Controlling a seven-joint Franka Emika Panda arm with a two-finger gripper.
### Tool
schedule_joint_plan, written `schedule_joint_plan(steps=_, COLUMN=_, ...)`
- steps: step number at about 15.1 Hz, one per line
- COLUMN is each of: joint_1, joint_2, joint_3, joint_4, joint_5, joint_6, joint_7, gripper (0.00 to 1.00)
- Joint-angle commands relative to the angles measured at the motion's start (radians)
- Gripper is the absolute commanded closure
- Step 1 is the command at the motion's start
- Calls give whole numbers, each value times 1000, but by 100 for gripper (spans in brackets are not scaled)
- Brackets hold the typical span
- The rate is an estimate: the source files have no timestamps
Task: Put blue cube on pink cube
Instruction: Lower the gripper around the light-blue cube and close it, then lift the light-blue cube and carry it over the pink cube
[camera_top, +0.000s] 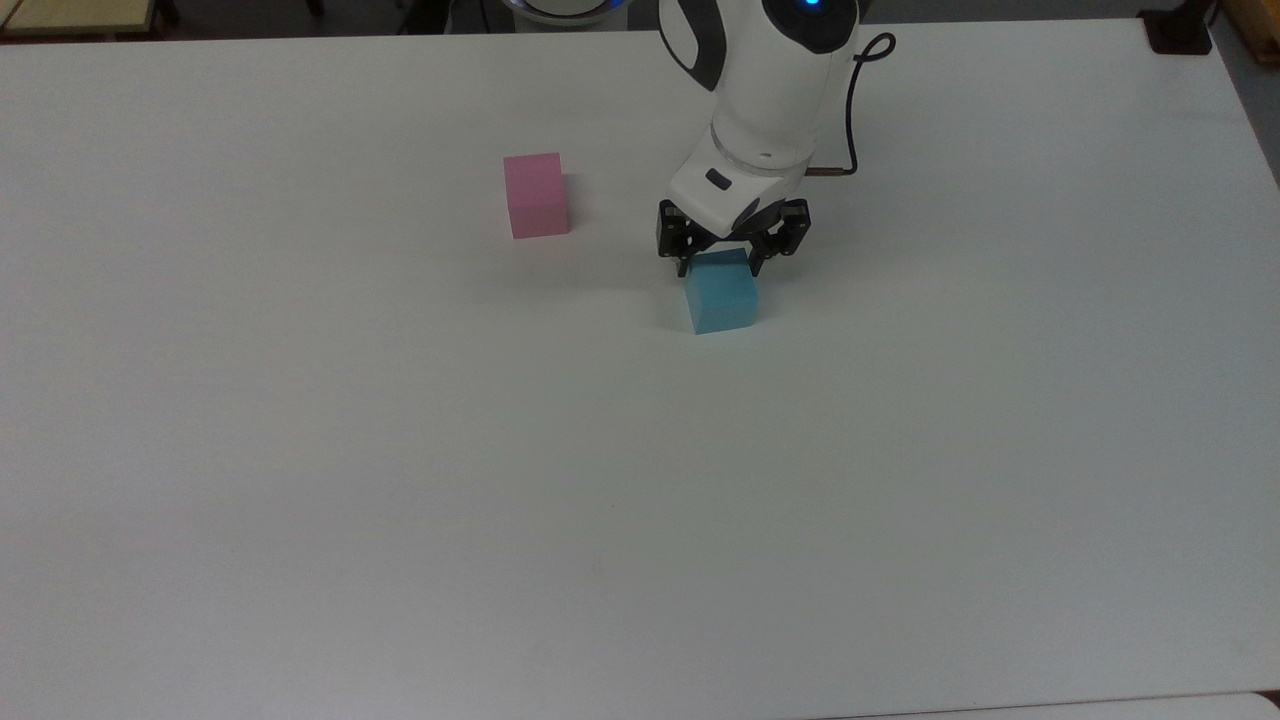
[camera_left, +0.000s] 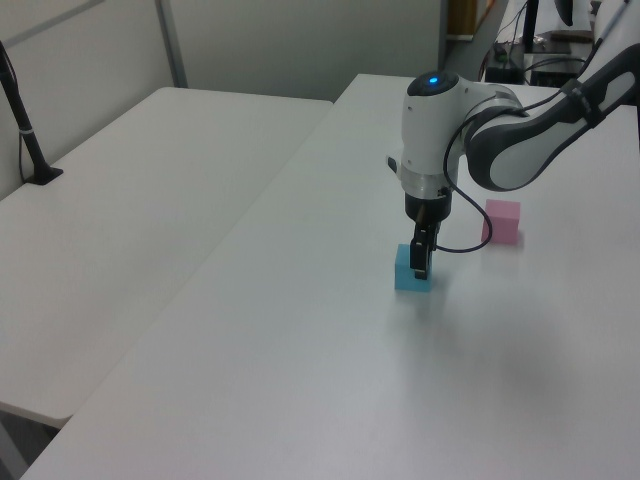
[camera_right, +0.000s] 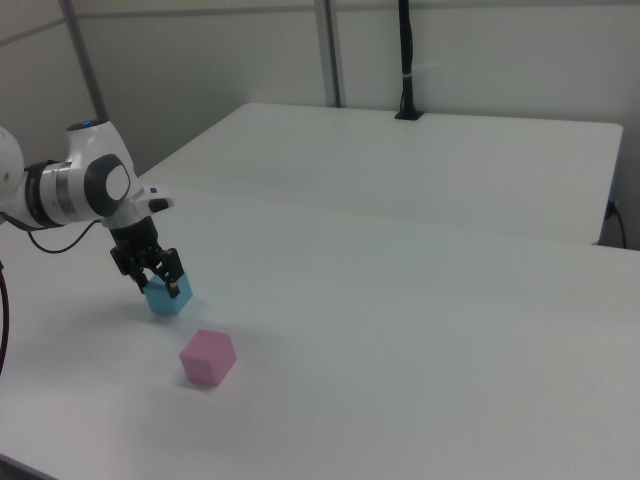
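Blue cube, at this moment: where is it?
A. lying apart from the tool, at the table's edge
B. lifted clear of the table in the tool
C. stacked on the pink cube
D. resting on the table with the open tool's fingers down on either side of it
D: the blue cube sits on the white table, the tool is open and straddles its top, and the pink cube stands apart with nothing on it.
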Motion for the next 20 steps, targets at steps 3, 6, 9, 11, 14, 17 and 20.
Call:
schedule_joint_plan(steps=3, joint_1=12, joint_2=-2, joint_3=9, joint_4=28, joint_5=-21, joint_6=12, joint_7=45, gripper=55)
schedule_joint_plan(steps=6, joint_1=9, joint_2=-20, joint_3=9, joint_4=27, joint_5=-22, joint_6=-1, joint_7=42, gripper=55)
schedule_joint_plan(steps=9, joint_1=-5, joint_2=-66, joint_3=9, joint_4=22, joint_5=-24, joint_6=-50, joint_7=41, gripper=55)
schedule_joint_plan(steps=11, joint_1=-29, joint_2=-113, joint_3=9, joint_4=22, joint_5=-24, joint_6=-109, joint_7=41, gripper=55)
schedule_joint_plan(steps=14, joint_1=-78, joint_2=-202, joint_3=9, joint_4=24, joint_5=-22, joint_6=-214, joint_7=28, gripper=57)
schedule_joint_plan(steps=17, joint_1=-138, joint_2=-276, joint_3=8, joint_4=27, joint_5=-13, joint_6=-277, joint_7=-13, gripper=57)
schedule_joint_plan(steps=20, joint_1=-197, joint_2=-357, joint_3=3, joint_4=28, joint_5=13, joint_6=-358, joint_7=-100, gripper=58)
